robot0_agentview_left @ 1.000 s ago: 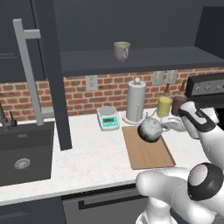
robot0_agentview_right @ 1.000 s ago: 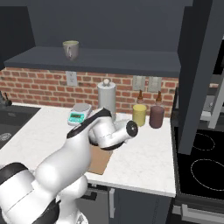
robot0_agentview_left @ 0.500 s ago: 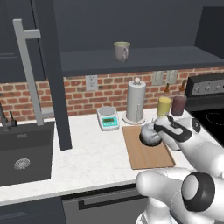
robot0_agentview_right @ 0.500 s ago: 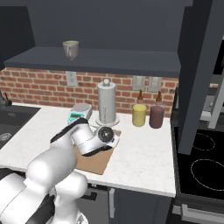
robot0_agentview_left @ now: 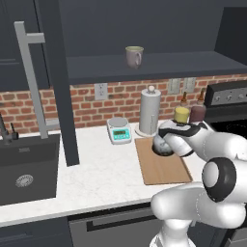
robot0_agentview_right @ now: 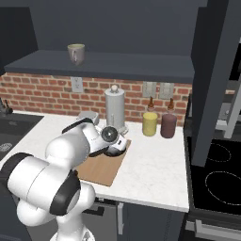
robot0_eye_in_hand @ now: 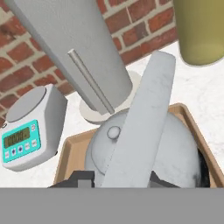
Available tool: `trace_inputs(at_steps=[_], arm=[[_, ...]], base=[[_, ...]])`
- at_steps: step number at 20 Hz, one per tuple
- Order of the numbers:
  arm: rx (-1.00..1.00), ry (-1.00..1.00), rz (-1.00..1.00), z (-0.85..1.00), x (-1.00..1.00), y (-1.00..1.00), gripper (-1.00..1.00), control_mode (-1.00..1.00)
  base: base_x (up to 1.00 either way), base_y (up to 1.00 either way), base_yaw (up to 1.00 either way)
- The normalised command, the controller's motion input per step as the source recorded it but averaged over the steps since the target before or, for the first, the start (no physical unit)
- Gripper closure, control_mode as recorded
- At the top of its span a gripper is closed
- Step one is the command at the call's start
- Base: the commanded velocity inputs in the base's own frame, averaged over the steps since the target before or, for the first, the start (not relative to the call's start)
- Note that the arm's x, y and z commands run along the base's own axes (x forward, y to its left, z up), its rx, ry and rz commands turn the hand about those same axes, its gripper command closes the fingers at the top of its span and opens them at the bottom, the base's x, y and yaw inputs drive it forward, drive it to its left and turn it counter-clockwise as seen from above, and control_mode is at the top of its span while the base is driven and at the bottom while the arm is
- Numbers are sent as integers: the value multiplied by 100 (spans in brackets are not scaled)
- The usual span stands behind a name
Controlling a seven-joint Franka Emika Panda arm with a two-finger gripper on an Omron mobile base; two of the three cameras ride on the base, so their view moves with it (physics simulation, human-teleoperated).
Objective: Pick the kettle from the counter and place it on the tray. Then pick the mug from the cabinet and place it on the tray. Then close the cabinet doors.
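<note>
- Kettle placement is judged almost done: the squat silver-grey body is seen on the back end of the wooden tray, near the paper towel holder, and the tray's raised rim frames it in the hand view.
- The gripper is poised over the kettle, with the arched handle running up between the two dark fingertips.
- The jaws are seen standing a little apart on either side of the handle; whether the handle is gripped or already let go cannot be told from these views.
- Release and withdrawal of the arm are judged to be what is left of the first step.
- The mug is seen upright on the dark shelf of the cabinet, handle to one side, well apart from the gripper; its pick and placement are not yet begun.
- Bare board is left in front of the kettle, which is judged to be room enough for the mug.
- A cabinet door with its long grey bar handle is seen swung open at the left, and another at the right; closing is not yet done.
- The digital scale and the yellow canister and maroon canister stand on the counter, beside the tray.
</note>
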Motion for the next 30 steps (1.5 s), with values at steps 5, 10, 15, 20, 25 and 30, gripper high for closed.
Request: trace_inputs(at_steps=[5, 10, 15, 20, 25, 30], arm=[[0, 13, 0, -45, -6, 30, 100, -100], [-1, 6, 0, -39, -20, 9, -100, -100], [-2, 0, 0, -4, -4, 1, -100, -100], [0, 0, 0, 0, -18, 13, -100, -100], [0, -4, 0, 1, -49, 12, -100, -100], [5, -10, 0, 52, -65, 2, -100, -100]], base=[[0, 0, 0], [0, 0, 0], [0, 0, 0], [0, 0, 0], [0, 0, 0], [0, 0, 0]])
